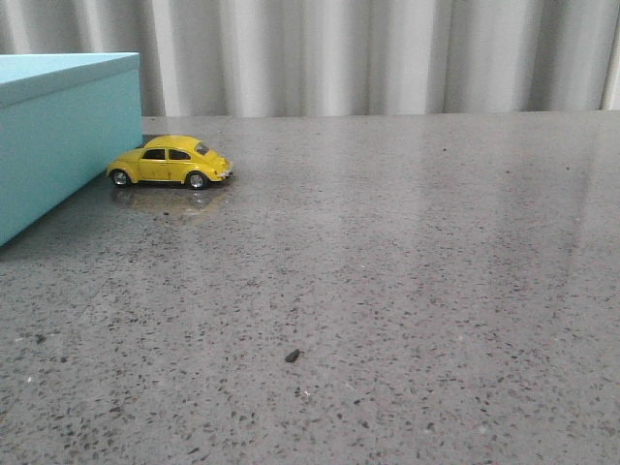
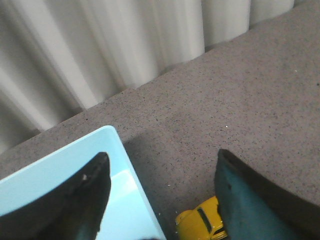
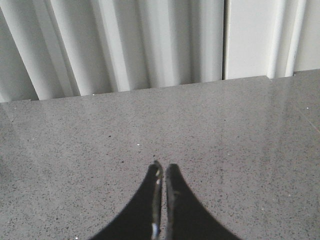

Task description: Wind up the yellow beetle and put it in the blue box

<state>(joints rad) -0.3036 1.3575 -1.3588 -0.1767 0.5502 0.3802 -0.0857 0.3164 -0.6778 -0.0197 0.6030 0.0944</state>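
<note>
The yellow beetle (image 1: 170, 161) sits on the table (image 1: 387, 271) near its far left corner, its nose just beside the open blue box (image 1: 58, 136). The left gripper (image 2: 160, 200) hangs above both with its jaws wide, likely to take the car; the right gripper (image 3: 163, 200) is pressed closed over bare table, probably idle.

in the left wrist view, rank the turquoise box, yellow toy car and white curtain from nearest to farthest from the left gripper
1. The large light turquoise-blue rectangular box and the small bright yellow toy beetle car: too close to call. The box sits beneath one side of the open jaws of the left gripper, the car by the other.
2. The white pleated curtain: clearly farthest, beyond the table's back edge.
</note>
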